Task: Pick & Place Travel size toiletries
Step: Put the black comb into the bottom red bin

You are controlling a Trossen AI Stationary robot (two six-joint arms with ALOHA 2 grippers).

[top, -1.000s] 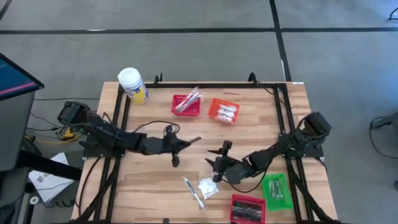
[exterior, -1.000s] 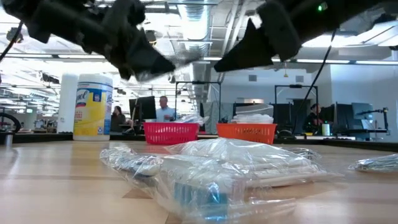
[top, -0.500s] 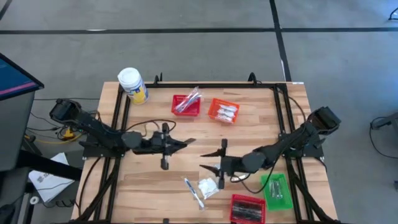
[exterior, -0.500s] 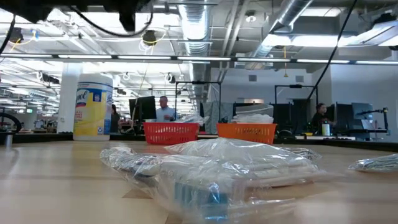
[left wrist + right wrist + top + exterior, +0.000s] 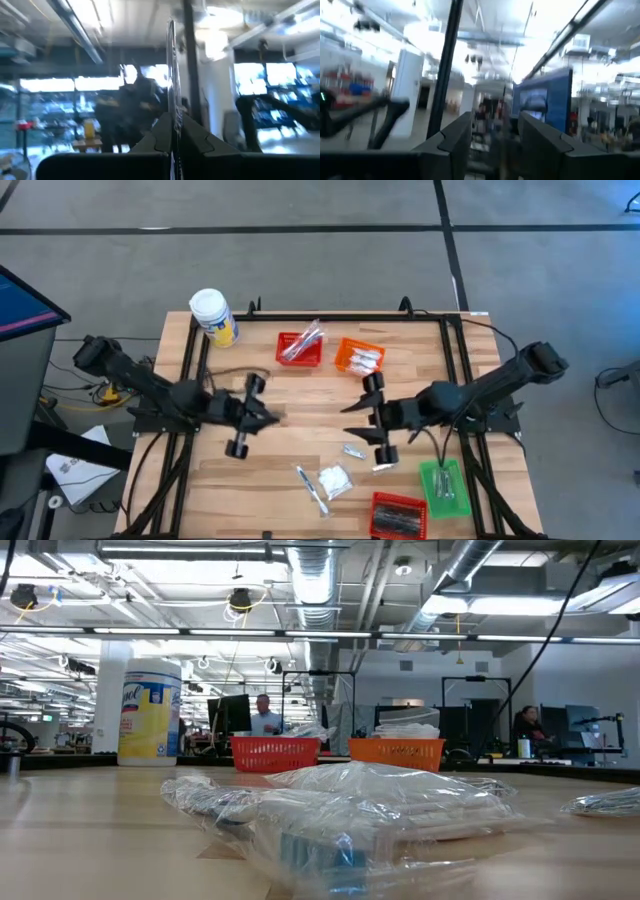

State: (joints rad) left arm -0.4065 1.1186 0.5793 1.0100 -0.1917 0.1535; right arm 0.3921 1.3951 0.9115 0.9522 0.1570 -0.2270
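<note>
Above the wooden surface (image 5: 300, 442), both arms have pulled back from the clear-wrapped white packets (image 5: 335, 478) lying near its front edge. My left hand (image 5: 274, 417) stays clamped on what looks like a slim silver-grey stick (image 5: 171, 75), its long axis running straight out past the fingers, probably mid-carry. My right hand (image 5: 350, 408) hangs open and empty.

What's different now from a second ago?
Both arms drew back and rose: the left gripper leftward, the right gripper up and away from the loose packets. The baskets, jar and packets stayed put.
</note>
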